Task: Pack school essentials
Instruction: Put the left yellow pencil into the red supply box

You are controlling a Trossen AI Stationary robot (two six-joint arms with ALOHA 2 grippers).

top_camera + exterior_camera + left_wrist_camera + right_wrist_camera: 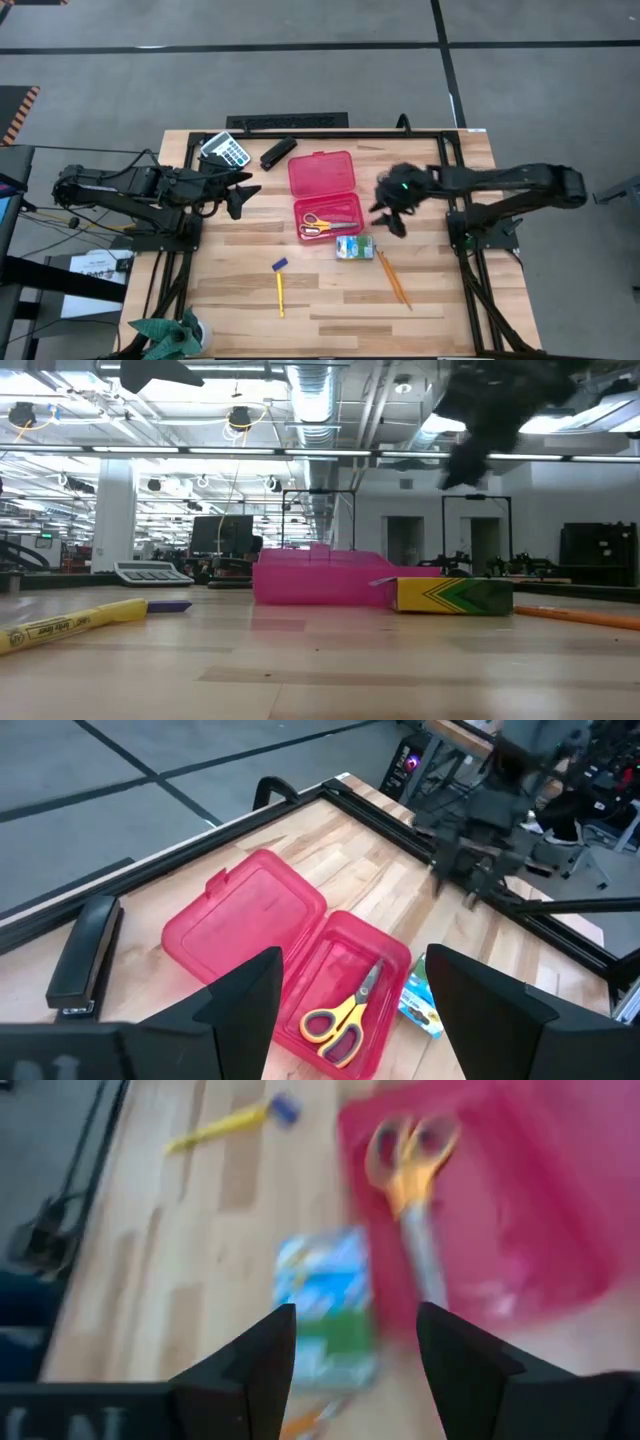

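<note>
Waiting at left centre, the left gripper (243,194) hangs open, empty; mid-frame, scissors (322,226) lie in the pink case (325,195); below, the green-and-white packet (354,247), probably light and crushable, wants a side grip; the right gripper (392,220) hovers open, empty.

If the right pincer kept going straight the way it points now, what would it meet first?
Probably the packet: the open right pincer frames it between its fingers, with the scissors in the pink case just beside. Depth is unclear.
</note>
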